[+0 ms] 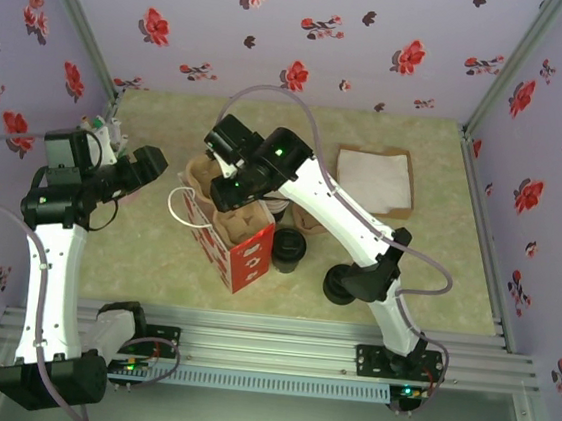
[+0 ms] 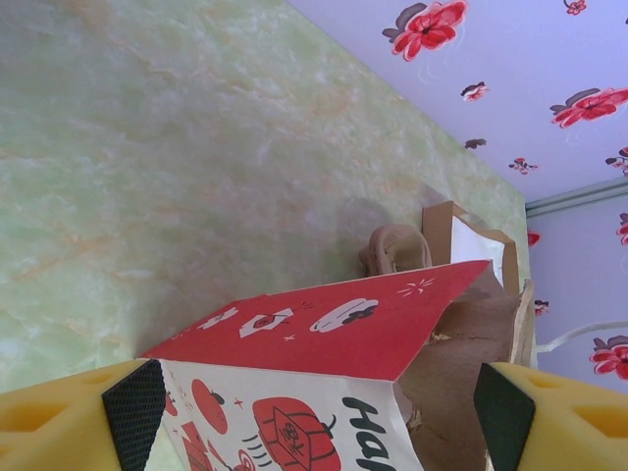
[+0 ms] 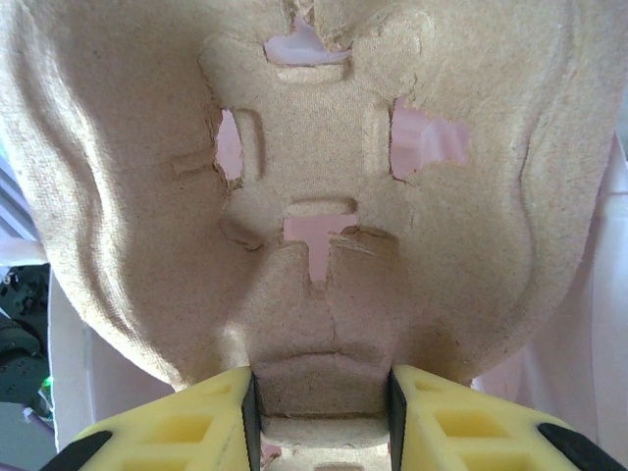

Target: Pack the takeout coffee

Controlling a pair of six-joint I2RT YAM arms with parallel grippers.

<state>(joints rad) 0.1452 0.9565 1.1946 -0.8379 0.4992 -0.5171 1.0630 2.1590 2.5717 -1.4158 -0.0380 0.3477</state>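
The takeout coffee [image 1: 289,250], a small cup under a round black lid, stands on the table just right of the red and white paper bag [image 1: 234,251]. My right gripper [image 1: 229,191] is shut on a brown pulp cup carrier [image 3: 314,196] and holds it over the bag's open top. In the right wrist view the carrier's narrow middle is clamped between the yellow fingers [image 3: 322,412]. My left gripper [image 1: 152,171] hangs open left of the bag. Its wrist view shows the bag [image 2: 324,334] lying between the spread fingertips [image 2: 319,422].
A cardboard tray with white napkins [image 1: 375,180] sits at the back right. A black round stack [image 1: 339,282] lies by the right arm's elbow. The bag's white handle [image 1: 183,205] loops out on its left. Flowered walls close in the table.
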